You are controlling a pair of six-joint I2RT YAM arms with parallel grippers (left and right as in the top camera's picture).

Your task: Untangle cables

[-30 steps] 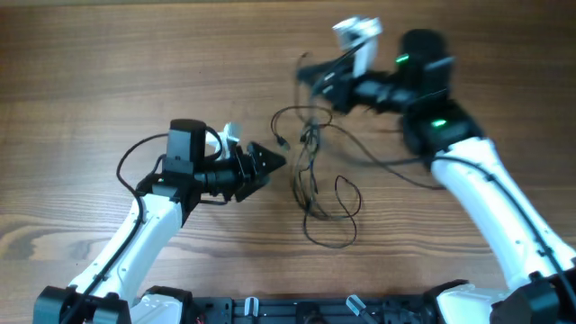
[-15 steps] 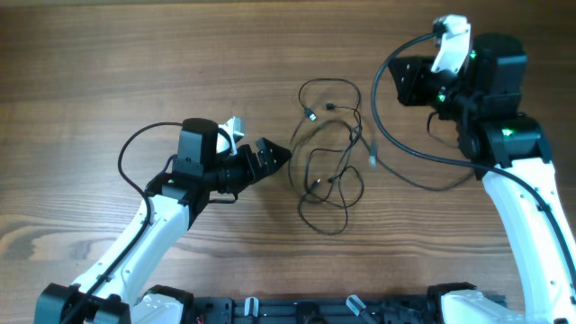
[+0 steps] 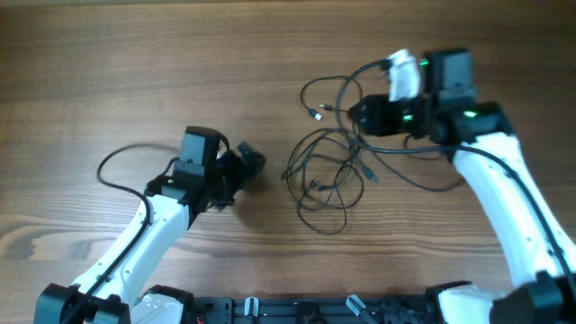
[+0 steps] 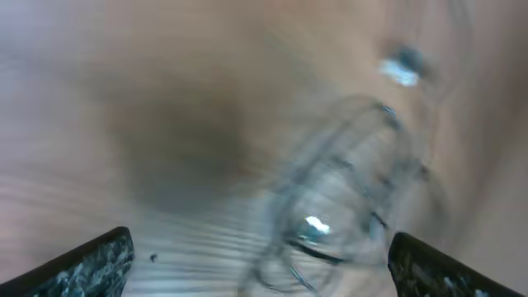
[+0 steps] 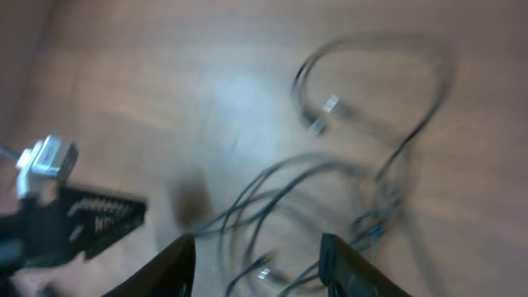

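Tools: two. Left tool (image 3: 253, 162) spread wide, nothing between fingers, sits left of tangle, apart from it. Right tool (image 3: 354, 115) fingers parted, nothing visibly pinched, over far right part of tangle. Cables (image 3: 335, 176): one loose heap of thin black loops on table (image 3: 108, 54), near middle, slightly toward right edge, between both tools. Cord count unclear, loops overlapping. Wrist views blurred; few silver plug tips (image 5: 331, 104) visible.

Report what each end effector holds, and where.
Nothing is held. The left end effector and right end effector are both open; the cables lie loose on the table.
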